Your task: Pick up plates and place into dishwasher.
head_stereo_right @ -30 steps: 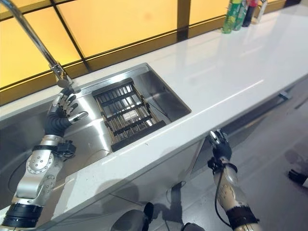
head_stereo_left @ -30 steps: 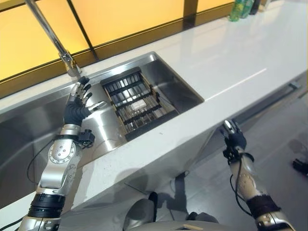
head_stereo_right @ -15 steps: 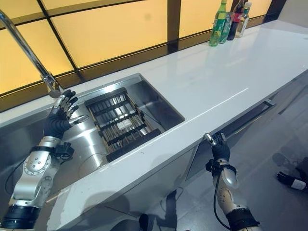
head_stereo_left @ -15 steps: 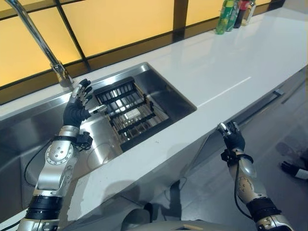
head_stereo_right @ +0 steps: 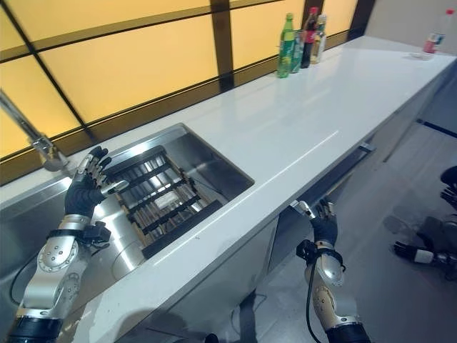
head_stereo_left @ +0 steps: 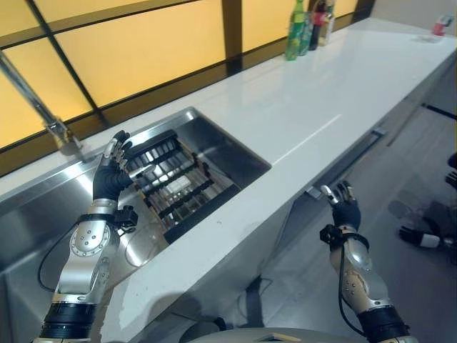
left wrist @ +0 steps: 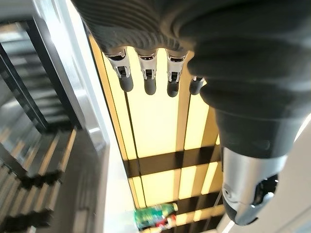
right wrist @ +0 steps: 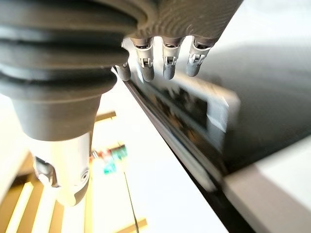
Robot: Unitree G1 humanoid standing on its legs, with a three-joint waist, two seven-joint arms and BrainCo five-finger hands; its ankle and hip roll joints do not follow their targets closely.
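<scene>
No plate shows in these views. A dark slatted dish rack [head_stereo_left: 175, 187] lies in the steel sink [head_stereo_left: 239, 146]. My left hand [head_stereo_left: 111, 182] is raised at the rack's left edge, open, with its fingers [left wrist: 148, 80] straight and holding nothing. My right hand [head_stereo_left: 348, 214] hangs in front of the cabinets below the white counter [head_stereo_left: 307, 107], open and bare, its fingers [right wrist: 167, 65] pointing up. Just above and beyond it runs the long bar handle [head_stereo_right: 335, 175] of a dark front panel [right wrist: 233, 102] under the counter edge.
A tall faucet [head_stereo_left: 32, 96] rises at the sink's back left. Several bottles [head_stereo_left: 305, 25] stand by the yellow window at the counter's far end, and a small bottle [head_stereo_left: 443, 25] sits further right. A black shoe is on the grey floor at the right.
The whole picture has swung, so the camera moved and more counter and floor show at the right. Both hands keep their open poses; the left one is a little nearer the rack.
</scene>
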